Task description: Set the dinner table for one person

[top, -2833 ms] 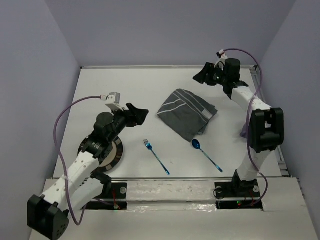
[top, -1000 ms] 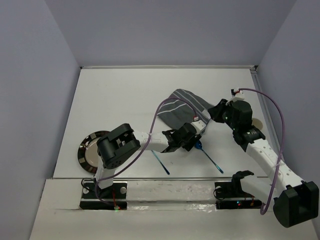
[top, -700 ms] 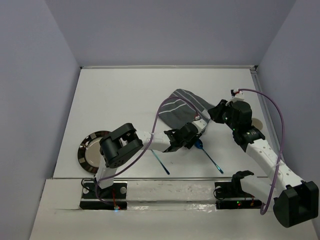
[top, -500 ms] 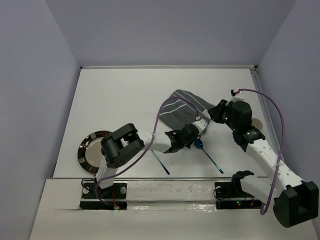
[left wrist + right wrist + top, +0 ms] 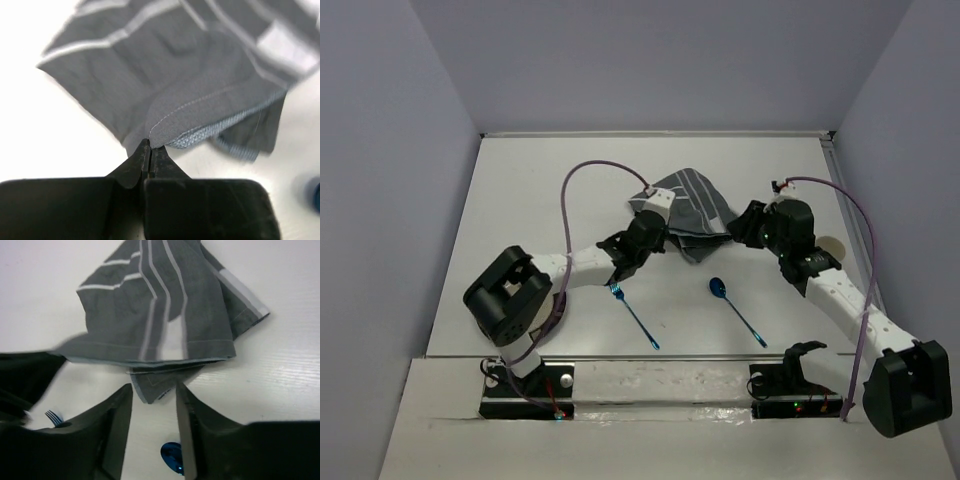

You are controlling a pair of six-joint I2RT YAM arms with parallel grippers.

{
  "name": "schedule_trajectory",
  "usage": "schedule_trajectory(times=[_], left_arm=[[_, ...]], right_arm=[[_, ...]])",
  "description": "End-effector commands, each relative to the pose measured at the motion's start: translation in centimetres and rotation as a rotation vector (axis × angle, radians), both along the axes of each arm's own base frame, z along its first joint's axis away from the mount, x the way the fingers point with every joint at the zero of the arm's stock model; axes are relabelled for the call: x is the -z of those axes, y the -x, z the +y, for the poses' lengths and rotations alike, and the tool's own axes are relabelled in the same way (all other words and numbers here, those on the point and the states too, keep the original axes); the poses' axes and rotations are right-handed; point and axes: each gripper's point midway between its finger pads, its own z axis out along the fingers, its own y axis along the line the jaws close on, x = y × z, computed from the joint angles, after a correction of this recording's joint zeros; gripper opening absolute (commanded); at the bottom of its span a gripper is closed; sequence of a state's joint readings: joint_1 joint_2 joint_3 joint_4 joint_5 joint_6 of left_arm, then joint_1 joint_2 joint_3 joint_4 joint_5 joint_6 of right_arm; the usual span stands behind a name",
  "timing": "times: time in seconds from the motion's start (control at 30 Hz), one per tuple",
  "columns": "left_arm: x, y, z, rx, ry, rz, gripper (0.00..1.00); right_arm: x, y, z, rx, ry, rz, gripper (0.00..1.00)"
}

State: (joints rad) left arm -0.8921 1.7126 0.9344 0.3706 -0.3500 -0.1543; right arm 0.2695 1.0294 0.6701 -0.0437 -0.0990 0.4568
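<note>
Top external view, nearest first: at 8 o'clock on the dinner table [image 5: 550,190], the left arm's bent elbow covers most of a plate [image 5: 557,305], so only a sliver of dark rim shows. A blue fork [image 5: 633,315] lies at 6 o'clock and a blue spoon [image 5: 738,313] at 5 o'clock. They are well apart, both slanted, with their handles toward the near edge.

Just past the fork's tines, the left gripper [image 5: 660,236] meets the 8 o'clock edge of the grey striped placemat [image 5: 690,205]. In the left wrist view its jaws are pressed together at the tips [image 5: 150,145], pinching a stitched fold of the placemat [image 5: 190,75]. The rest of the cloth is bunched and doubled over, and part of it is blurred. A blue fleck at that view's right edge is cut off.

The right gripper [image 5: 738,232] sits at the placemat's 4 o'clock side. Its wrist view shows both fingers [image 5: 117,430] spread, clamping nothing. A lower corner of the placemat [image 5: 165,315] reaches the gap between their tips. The spoon's bowl [image 5: 172,457] is half hidden below, and the fork's tines [image 5: 51,415] are just visible. The dark shape at 9 o'clock there is too blurred to identify.

The white tabletop fills the enclosure floor out to its far wall. At 3 o'clock a pale round thing [image 5: 832,248] peeks from behind the right arm, too hidden to name.
</note>
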Motion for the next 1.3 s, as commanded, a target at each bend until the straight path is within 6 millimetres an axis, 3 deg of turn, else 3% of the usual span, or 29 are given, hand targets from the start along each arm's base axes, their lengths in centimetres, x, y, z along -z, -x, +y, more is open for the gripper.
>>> schedule_trajectory(times=[0.0,0.07,0.1,0.3,0.37,0.63,0.7,0.73,0.8,0.87,0.9,0.93,1.0,1.03,1.07,1.13,1.17,1.23,1.27], left_arm=[[-6.5,-3.0,1.4,-0.095,0.298,-0.078,0.0],[-8.4,-3.8,2.4,-0.11,0.366,-0.097,0.0],[-8.7,-4.7,3.7,-0.149,0.392,-0.101,0.0],[-11.8,-6.9,6.9,-0.201,0.521,-0.139,0.0],[-12.4,-7.4,7.0,-0.194,0.542,-0.14,0.0],[-14.6,-8.1,7.3,-0.175,0.58,-0.18,0.0],[-15.7,-7.9,7.3,-0.166,0.589,-0.199,0.0],[-16.4,-7.7,7.5,-0.164,0.595,-0.213,0.0],[-17.0,-7.4,8.0,-0.168,0.595,-0.229,0.0],[-17.9,-6.9,8.5,-0.175,0.6,-0.251,0.0],[-17.3,-6.6,8.9,-0.184,0.591,-0.244,0.0],[-17.4,-6.4,9.4,-0.203,0.591,-0.253,0.0],[-17.1,-5.6,10.6,-0.23,0.583,-0.262,0.0],[-17.6,-5.2,11.3,-0.253,0.59,-0.279,0.0],[-17.6,-4.9,11.7,-0.264,0.59,-0.282,0.0],[-17.4,-4.0,12.6,-0.287,0.602,-0.287,0.0],[-16.8,-3.7,13.0,-0.297,0.598,-0.282,0.0],[-17.2,-3.1,13.8,-0.32,0.618,-0.293,0.0],[-16.7,-3.1,13.9,-0.327,0.61,-0.286,0.0]], right_arm=[[1.3,-0.9,0.9,-0.045,0.02,0.026,0.49],[2.3,-1.3,0.8,-0.037,0.035,0.055,0.54],[3.8,-1.6,0.8,-0.032,0.05,0.096,0.58],[7.0,-2.8,2.8,-0.066,0.089,0.199,0.64],[8.1,-3.0,4.0,-0.086,0.101,0.228,0.64],[12.0,-5.2,5.1,-0.079,0.155,0.314,0.64],[12.8,-6.7,5.3,-0.062,0.165,0.304,0.63],[12.3,-7.9,5.3,-0.046,0.177,0.277,0.63],[12.7,-9.3,5.0,-0.035,0.226,0.259,0.39],[11.3,-11.2,5.1,-0.021,0.244,0.205,0.24],[10.7,-12.0,5.1,-0.026,0.267,0.178,0.14],[10.3,-12.8,4.8,-0.009,0.292,0.158,0.1],[7.6,-15.2,5.0,-0.017,0.338,0.071,0.0],[7.1,-16.0,5.1,-0.025,0.358,0.055,0.0],[4.1,-17.7,5.7,-0.019,0.352,-0.012,0.0],[1.9,-19.4,6.2,-0.04,0.378,-0.06,0.0],[-2.4,-21.1,7.4,-0.065,0.358,-0.156,0.0],[-3.7,-21.8,8.2,-0.104,0.367,-0.14,0.0],[-5.5,-23.0,8.9,-0.11,0.355,-0.186,0.08]])
